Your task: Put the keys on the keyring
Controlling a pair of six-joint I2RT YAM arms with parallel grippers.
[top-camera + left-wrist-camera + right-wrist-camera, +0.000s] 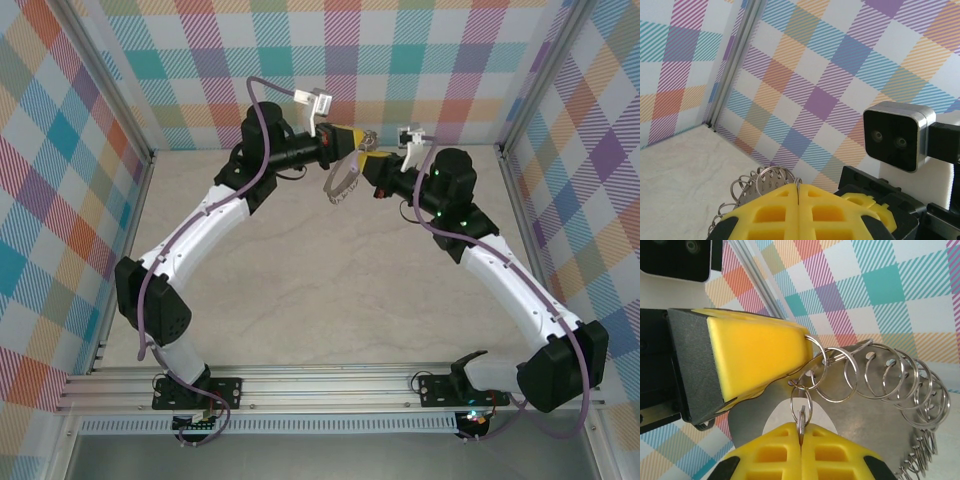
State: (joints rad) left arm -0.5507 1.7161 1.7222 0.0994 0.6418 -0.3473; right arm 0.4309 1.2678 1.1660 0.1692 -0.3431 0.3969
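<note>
The walls [400, 50] are plaid: squares of teal, purple, orange, yellow and pink, drawn in fine diagonal stripes on white. The table [330, 290] is pale beige with faint grey marble veining, and a silver-grey rail [330, 385] runs along its near edge. The arms [200, 225] are white with black joints; lilac-purple cables [258, 130] trail along them. The left gripper [799, 200] and right gripper [801, 440] both have bright yellow fingers set in black housings. The keyring [890, 375] is shiny silver-grey — its wire loops the same. The wrist camera [895, 135] has a black face in a silver frame.
</note>
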